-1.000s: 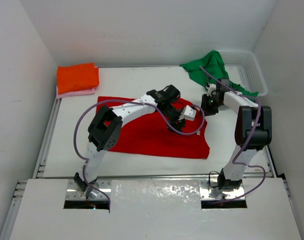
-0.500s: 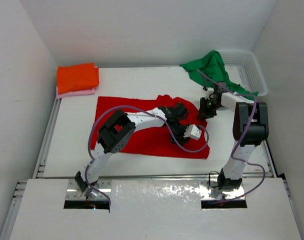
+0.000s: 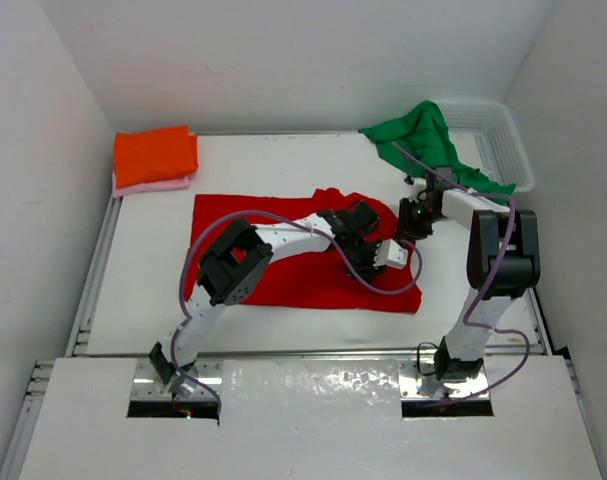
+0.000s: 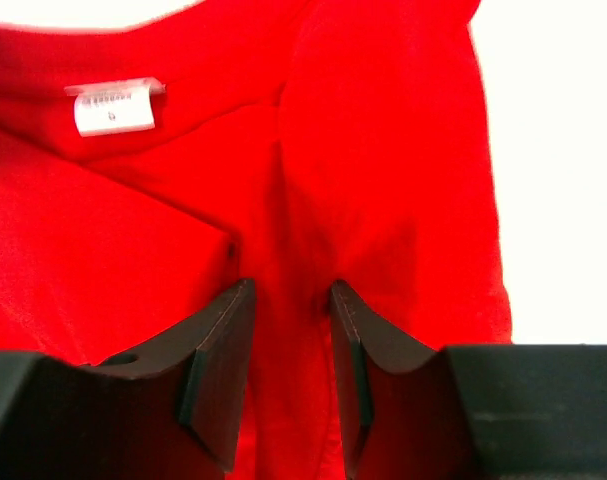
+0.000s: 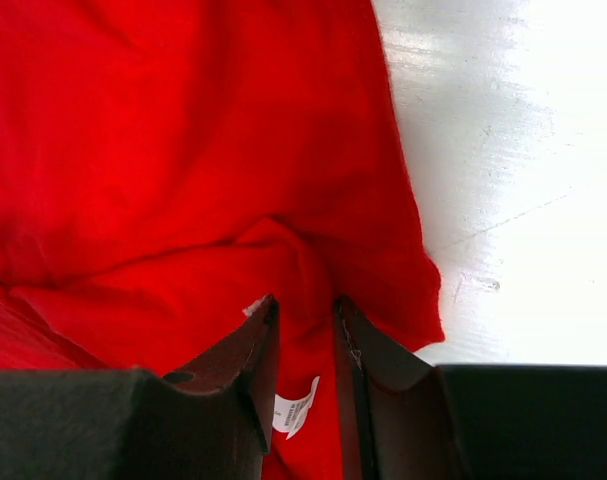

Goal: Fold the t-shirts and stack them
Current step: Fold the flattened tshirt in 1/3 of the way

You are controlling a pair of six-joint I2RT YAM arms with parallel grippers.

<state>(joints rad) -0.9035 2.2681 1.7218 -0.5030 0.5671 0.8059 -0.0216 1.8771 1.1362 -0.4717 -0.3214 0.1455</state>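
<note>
**Position.** The red t-shirt lies spread across the middle of the worktop, collar end toward the right edge. The orange t-shirt sits folded on the pink t-shirt at the far-left corner. The green t-shirt hangs out of the basket at the far-right corner.

**Jaws.** The left jaws are part open over a raised ridge of red cloth below the neck label. The right jaws are slightly open at a fold near the shirt's right-hand edge.

**Risk.** Both bites could be shallow. A pull could slip one free, or lift a single layer and skew the fold.

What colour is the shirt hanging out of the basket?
Green shirt, best seen from the top external view.
</note>
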